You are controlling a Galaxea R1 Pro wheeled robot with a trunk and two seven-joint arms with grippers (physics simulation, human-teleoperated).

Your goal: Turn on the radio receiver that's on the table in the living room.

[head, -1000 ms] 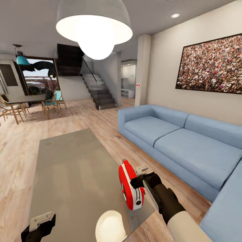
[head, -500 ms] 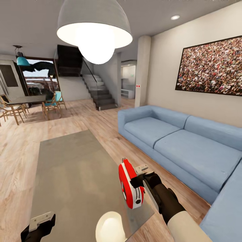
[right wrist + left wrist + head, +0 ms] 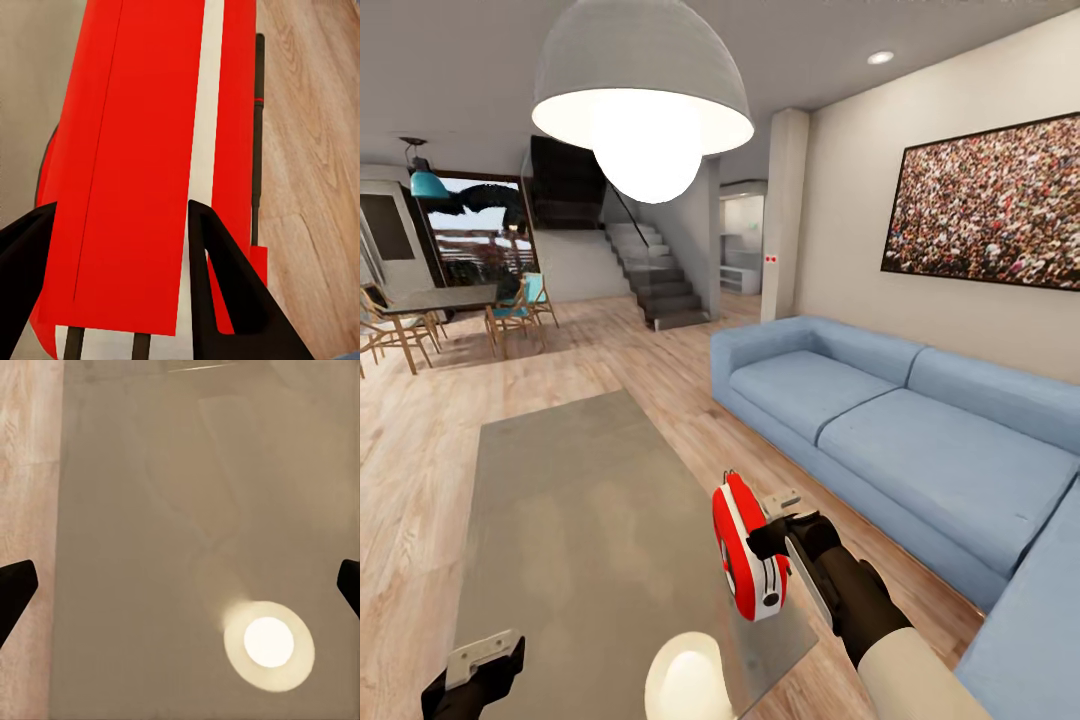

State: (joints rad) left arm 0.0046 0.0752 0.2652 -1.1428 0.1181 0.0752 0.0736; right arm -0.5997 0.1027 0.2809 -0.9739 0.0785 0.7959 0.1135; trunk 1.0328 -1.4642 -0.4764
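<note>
The right gripper (image 3: 770, 530) has its two dark fingers (image 3: 217, 277) set on either side of the radio receiver (image 3: 748, 553), closed on its red body. In the right wrist view the fingers flank the radio's red shell and white middle band, one finger lying over the white band. The radio is held upright above the near right corner of the table (image 3: 580, 510), close to the table's right edge, with its thin handle toward the top. No lettering or brand can be read on it.

The left gripper (image 3: 475, 680) sits low at the near left end of the table; in the left wrist view its dark fingertips (image 3: 15, 585) stand far apart at the picture's edges with nothing between them, above the glossy grey-beige top and a bright round reflection (image 3: 268, 643) of the lamp.

Beyond the table lie the wood floor (image 3: 420, 420), the blue sofa (image 3: 880, 420), the crowd picture (image 3: 990, 205) and the dome pendant lamp (image 3: 642, 80).
</note>
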